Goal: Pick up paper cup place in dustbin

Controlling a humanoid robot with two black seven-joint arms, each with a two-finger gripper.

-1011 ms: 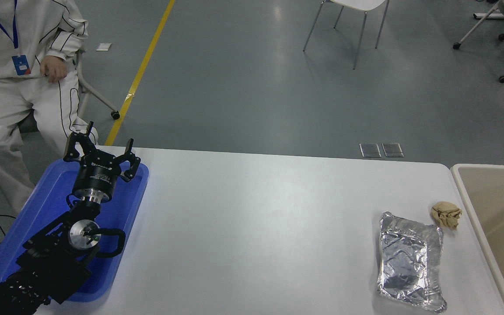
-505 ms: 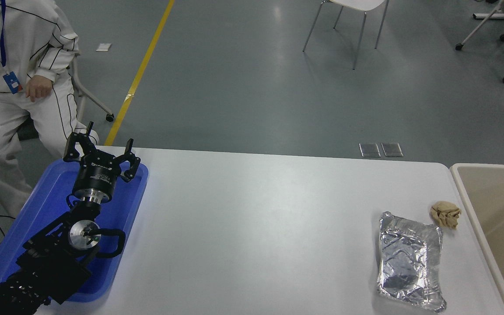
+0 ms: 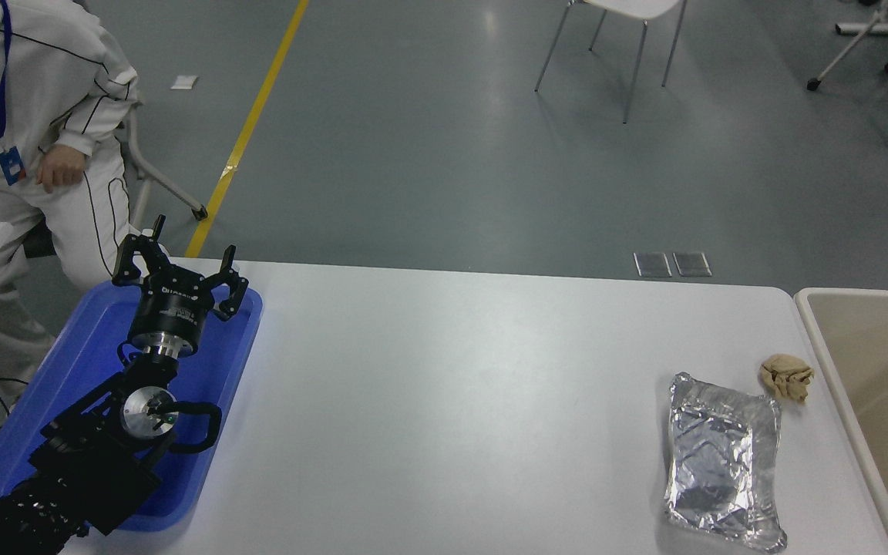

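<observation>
- Left gripper (image 3: 179,266) parked over the blue tray (image 3: 89,354), fingers spread wide, holding nothing.
- Right arm barely in shot: only a dark sliver at the right edge over the bin (image 3: 872,362), so its fingers can't be read.
- No cup visible anywhere, on the table (image 3: 444,401) or in the visible part of the bin.
- Risk: with the cup unseen, a reach could grab the foil pouch (image 3: 721,459) or paper wad (image 3: 786,377) near the bin instead.
- Count: one bin, one tray, one pouch, one wad, zero cups.

grey floor (image 3: 444,154), yellow line (image 3: 247,131), white chair (image 3: 613,46).
</observation>
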